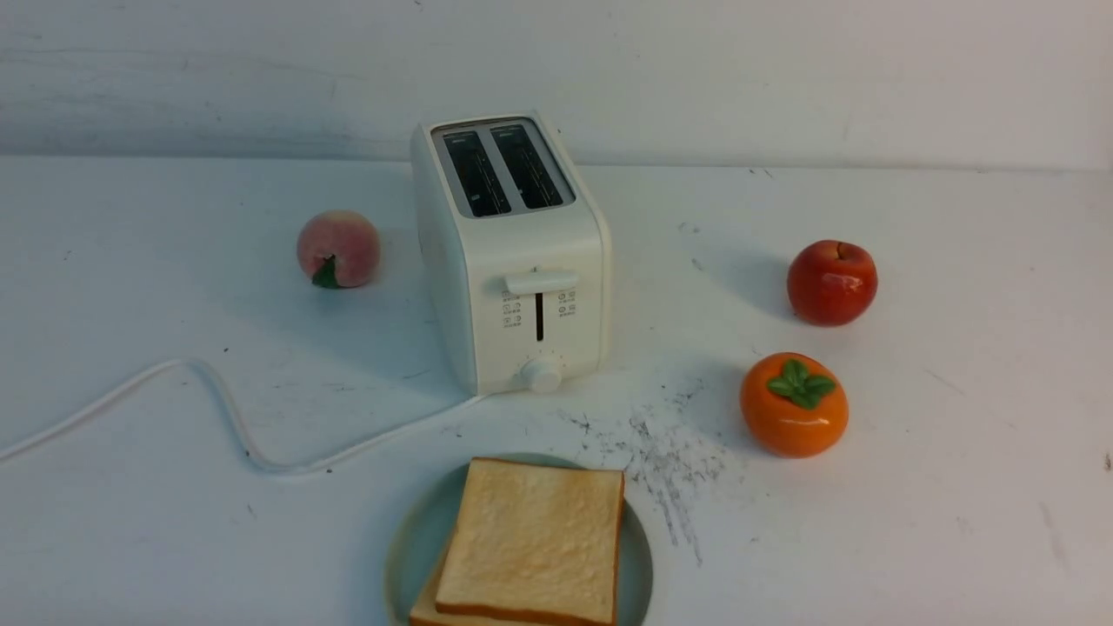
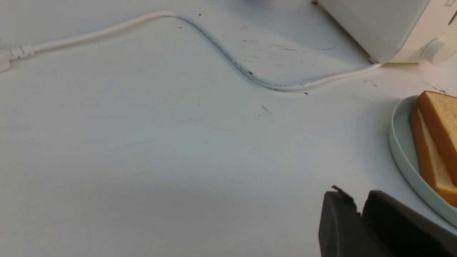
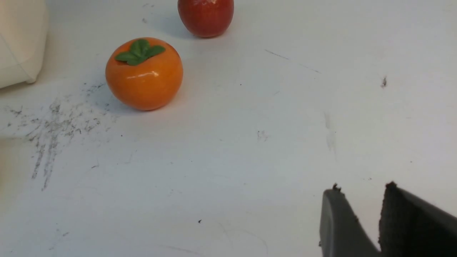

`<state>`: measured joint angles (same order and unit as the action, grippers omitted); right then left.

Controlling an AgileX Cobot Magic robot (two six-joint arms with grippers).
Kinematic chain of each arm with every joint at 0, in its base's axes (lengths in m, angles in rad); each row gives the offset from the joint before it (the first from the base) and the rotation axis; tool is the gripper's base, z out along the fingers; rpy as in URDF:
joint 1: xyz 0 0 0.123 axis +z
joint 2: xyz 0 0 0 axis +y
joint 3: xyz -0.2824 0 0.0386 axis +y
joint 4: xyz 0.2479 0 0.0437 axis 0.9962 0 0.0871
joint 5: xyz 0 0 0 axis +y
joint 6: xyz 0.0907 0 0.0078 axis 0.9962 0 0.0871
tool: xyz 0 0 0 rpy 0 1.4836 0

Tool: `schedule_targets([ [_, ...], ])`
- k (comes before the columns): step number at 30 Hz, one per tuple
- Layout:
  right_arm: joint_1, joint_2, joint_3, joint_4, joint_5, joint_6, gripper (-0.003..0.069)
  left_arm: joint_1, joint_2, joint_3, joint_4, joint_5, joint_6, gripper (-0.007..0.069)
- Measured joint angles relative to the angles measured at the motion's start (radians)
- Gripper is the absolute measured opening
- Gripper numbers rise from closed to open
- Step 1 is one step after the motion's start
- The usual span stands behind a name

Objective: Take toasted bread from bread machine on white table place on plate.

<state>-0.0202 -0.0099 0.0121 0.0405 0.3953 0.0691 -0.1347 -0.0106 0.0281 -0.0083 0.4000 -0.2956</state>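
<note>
The white bread machine (image 1: 513,261) stands mid-table with both top slots dark and nothing showing in them; its corner and knob show in the left wrist view (image 2: 385,25). Two slices of toasted bread lie stacked on the pale blue-green plate (image 1: 409,539) at the near edge, the top slice (image 1: 535,539) covering most of the lower one (image 1: 426,610). My left gripper (image 2: 357,195) hovers over the white table (image 1: 956,478) just beside the plate (image 2: 401,142), its tips a narrow gap apart and holding nothing. My right gripper (image 3: 362,189) is open over bare table, holding nothing. Neither arm shows in the front view.
The toaster's white cord (image 1: 235,417) snakes across the left of the table. A peach (image 1: 339,249) sits left of the toaster. To the right sit a red apple (image 1: 832,283) and an orange persimmon (image 1: 793,404). Grey scratch marks (image 1: 661,452) lie between plate and persimmon.
</note>
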Motion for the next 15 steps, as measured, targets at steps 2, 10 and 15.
schedule_targets([
  [2, 0.0, 0.0, 0.0, 0.0, 0.0, 0.0, 0.0188, 0.0, 0.0, 0.0, 0.0, 0.0, 0.0, 0.01],
  [10, 0.0, 0.0, 0.0, 0.0, 0.0, 0.0, 0.0188, 0.0, 0.0, 0.0, 0.0, -0.001, 0.0, 0.0109],
  [15, 0.0, 0.0, 0.0, 0.0, 0.0, 0.0, 0.0191, 0.0, 0.0, 0.0, 0.0, -0.002, 0.0, 0.0109],
])
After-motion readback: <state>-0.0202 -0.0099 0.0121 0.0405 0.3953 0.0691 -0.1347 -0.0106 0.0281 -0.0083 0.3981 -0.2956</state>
